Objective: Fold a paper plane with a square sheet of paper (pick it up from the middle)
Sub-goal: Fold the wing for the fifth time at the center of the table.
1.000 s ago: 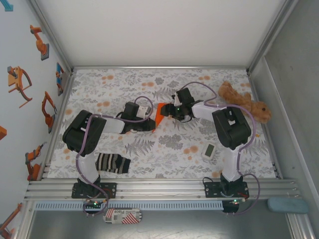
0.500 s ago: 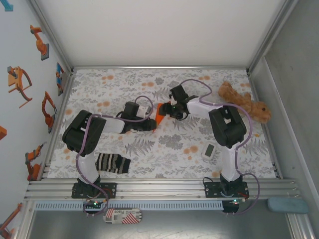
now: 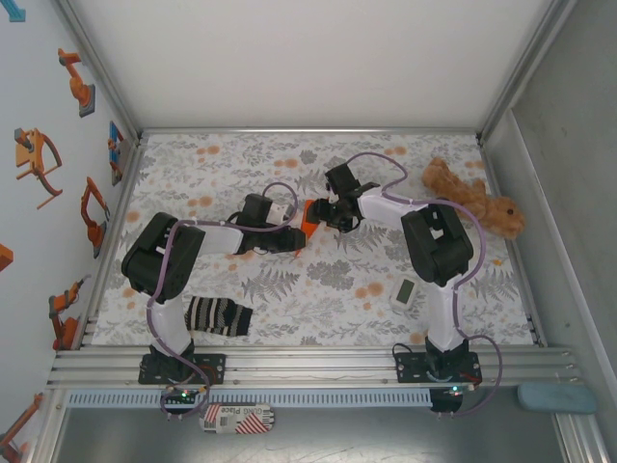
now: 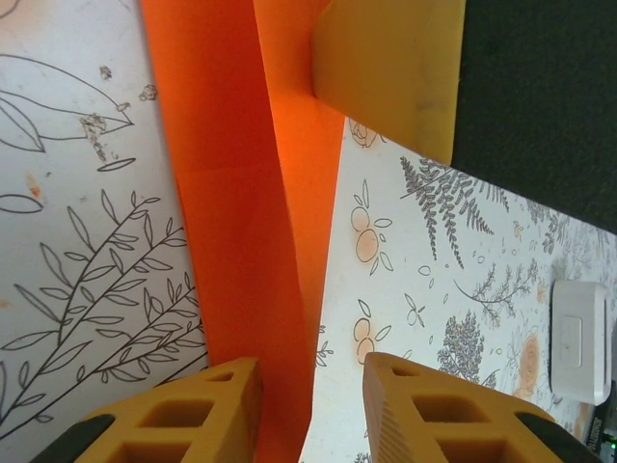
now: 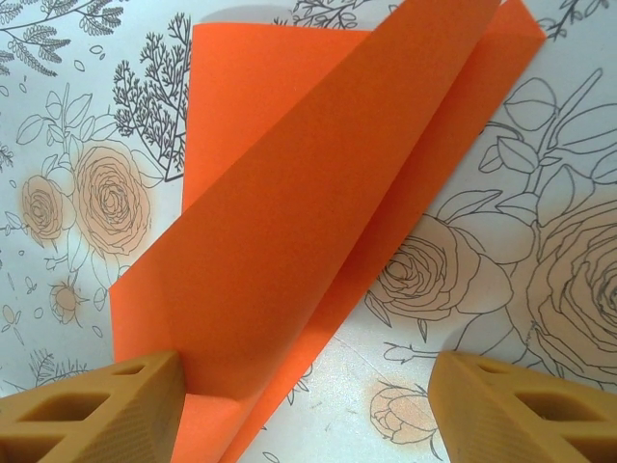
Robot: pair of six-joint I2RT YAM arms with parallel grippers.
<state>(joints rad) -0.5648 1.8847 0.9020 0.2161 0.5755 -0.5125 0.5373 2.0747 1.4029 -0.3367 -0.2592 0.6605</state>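
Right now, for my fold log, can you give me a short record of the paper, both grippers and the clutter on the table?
paper: orange sheet, partly folded, one flap raised, on the floral table
left gripper: open, jaws astride the sheet
right gripper: open wide, over the sheet
clutter: striped sock near left, brown plush toy far right, small white device near right
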